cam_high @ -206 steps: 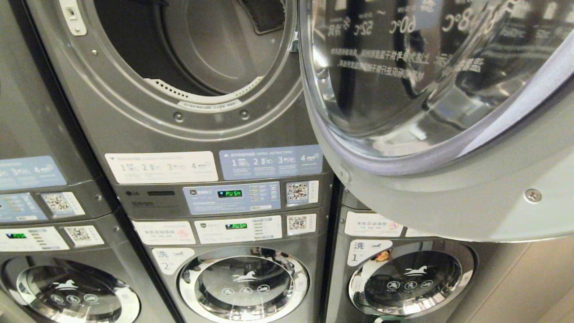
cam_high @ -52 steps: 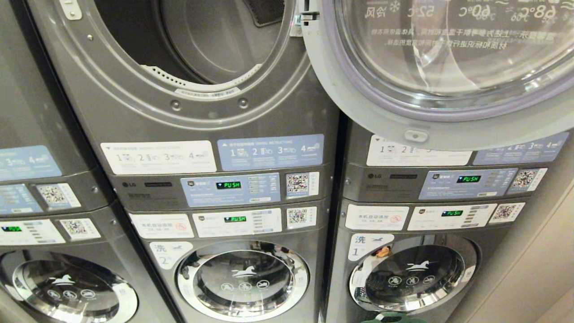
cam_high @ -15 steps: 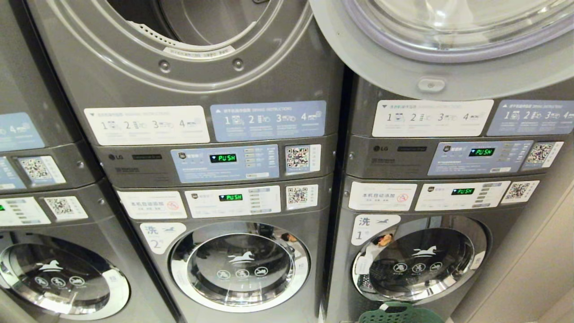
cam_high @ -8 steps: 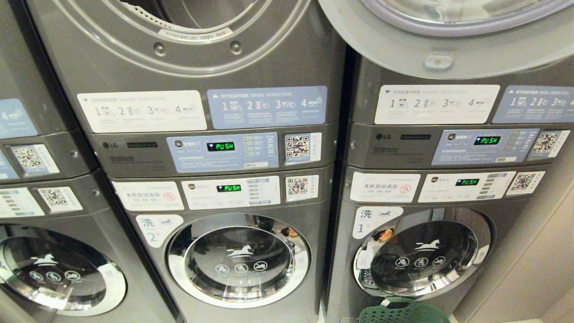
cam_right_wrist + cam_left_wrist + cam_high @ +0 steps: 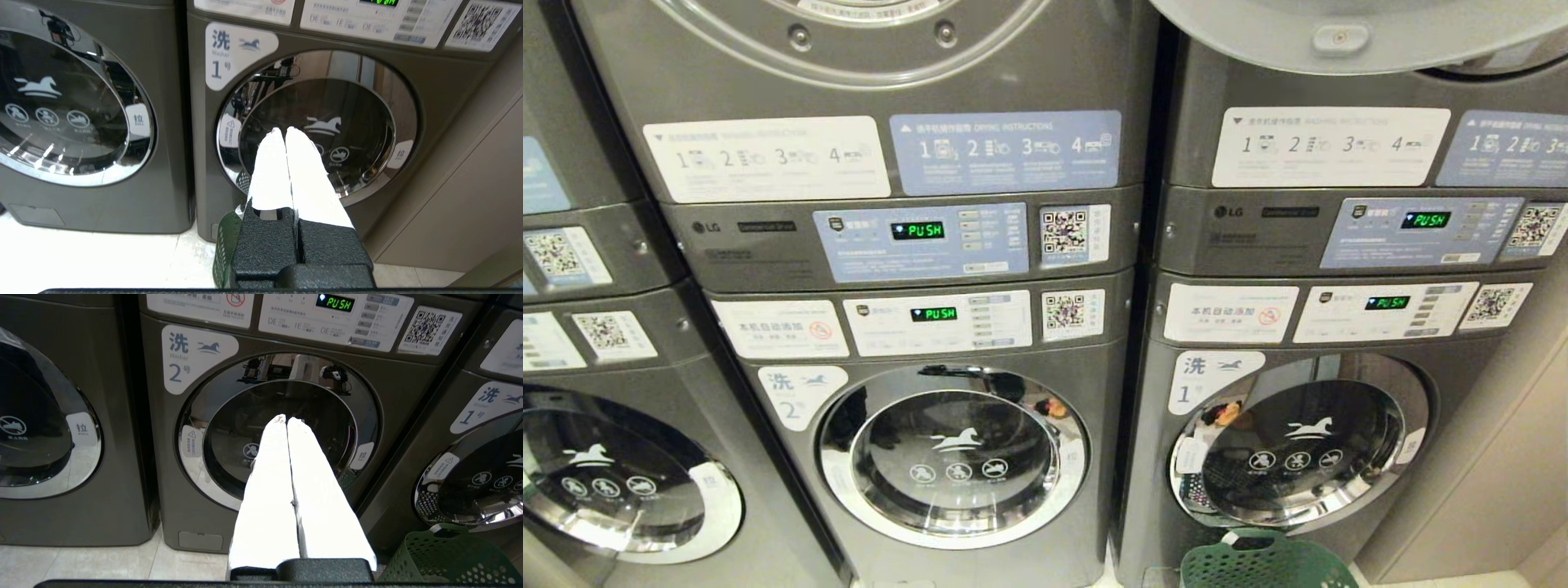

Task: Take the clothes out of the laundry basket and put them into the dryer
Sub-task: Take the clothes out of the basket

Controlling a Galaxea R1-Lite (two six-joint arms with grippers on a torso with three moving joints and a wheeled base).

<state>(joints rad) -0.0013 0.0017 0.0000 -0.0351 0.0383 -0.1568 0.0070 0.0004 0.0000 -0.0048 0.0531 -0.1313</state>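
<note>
The green laundry basket (image 5: 1262, 563) stands on the floor before washer number 1, and only its rim shows at the bottom of the head view. No clothes show in it. The dryer (image 5: 866, 57) is the upper unit of the middle stack. Only the lower rim of its opening shows, and its open door (image 5: 1347, 37) hangs over the right stack. My left gripper (image 5: 286, 418) is shut and empty, pointing at washer number 2, with the basket (image 5: 449, 559) beside it. My right gripper (image 5: 284, 130) is shut and empty, above the basket (image 5: 224, 249). Neither arm is in the head view.
Washer number 2 (image 5: 954, 457) and washer number 1 (image 5: 1298, 449) sit below the control panels, both doors shut. A third stack (image 5: 605, 482) stands at the left. A beige wall panel (image 5: 1503, 457) closes the right side. Pale floor tiles (image 5: 81, 563) lie in front.
The whole head view has slid downward as the camera sinks. The dryer opening has nearly left the top edge and more of the green basket shows at the bottom. The grippers stay shut.
</note>
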